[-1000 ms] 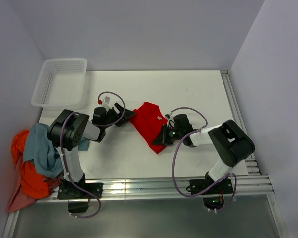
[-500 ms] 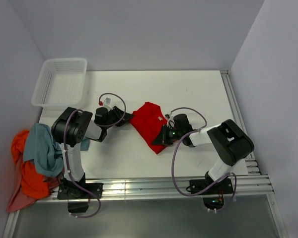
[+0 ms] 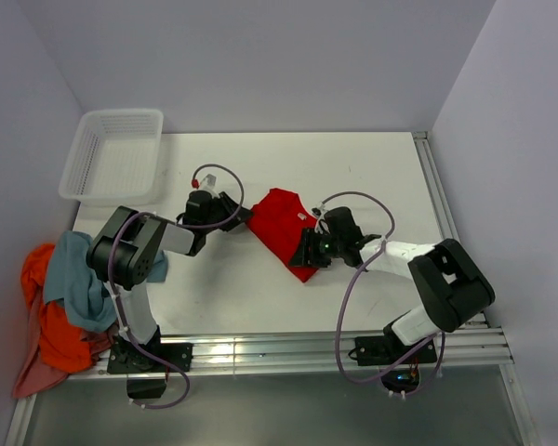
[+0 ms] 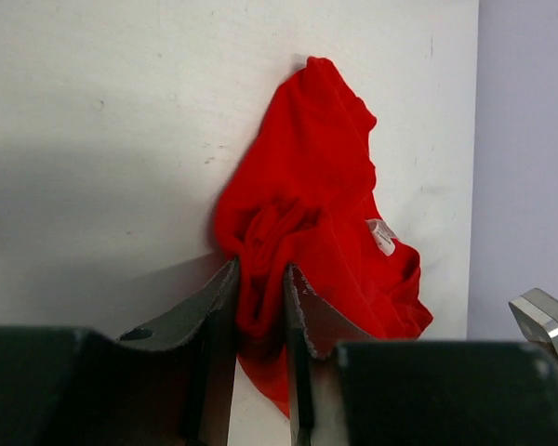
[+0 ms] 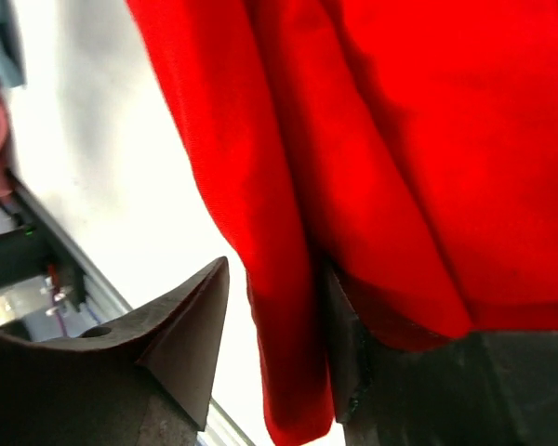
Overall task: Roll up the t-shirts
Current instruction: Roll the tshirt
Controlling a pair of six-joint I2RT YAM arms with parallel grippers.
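Two grippers attend one red t-shirt, which lies right of the basket. Your left gripper pinches the bunched basket-side edge, probably to anchor the roll. Your right gripper stands spread around the opposite fold, clamping nothing. The spare t-shirts are heaped nearside of the basket.

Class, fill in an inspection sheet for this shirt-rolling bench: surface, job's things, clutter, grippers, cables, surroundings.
Surface: white table, metal rails along its near and right edges.
Job's things: red shirt bunched mid-table, white label showing; pile of grey-blue, orange and pink shirts draped over the near-left edge.
Clutter: white basket at the far-left corner, nothing seen inside.
Grippers: left gripper jaws shut on a fold of the red shirt; right gripper jaws open, red cloth between them.
Cables: purple left cable and right cable each loop along their arm.
Surroundings: plain walls on three sides; nothing else seen.
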